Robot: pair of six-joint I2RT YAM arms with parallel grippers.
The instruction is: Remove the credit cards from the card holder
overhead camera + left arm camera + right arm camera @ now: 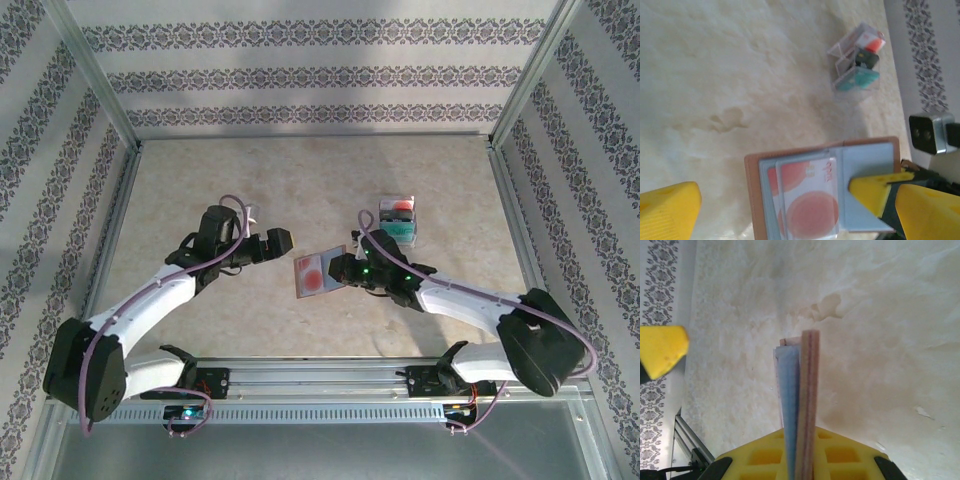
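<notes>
The salmon-pink card holder (315,273) hangs open above the table, and my right gripper (345,268) is shut on its right flap. In the left wrist view its greyish pockets (867,160) face the camera, with orange-red credit cards (807,200) in the left-hand sleeves. My left gripper (800,197) is open, its fingers (670,207) wide to either side of the holder and touching nothing. The right wrist view shows the card holder (807,385) edge-on, clamped in my right gripper (800,440).
A clear plastic stand (398,220) at the back right holds red, dark and teal cards (860,65). Metal frame rails (115,230) and patterned walls border the beige table (230,180). The right wrist camera (930,132) is close to my left gripper.
</notes>
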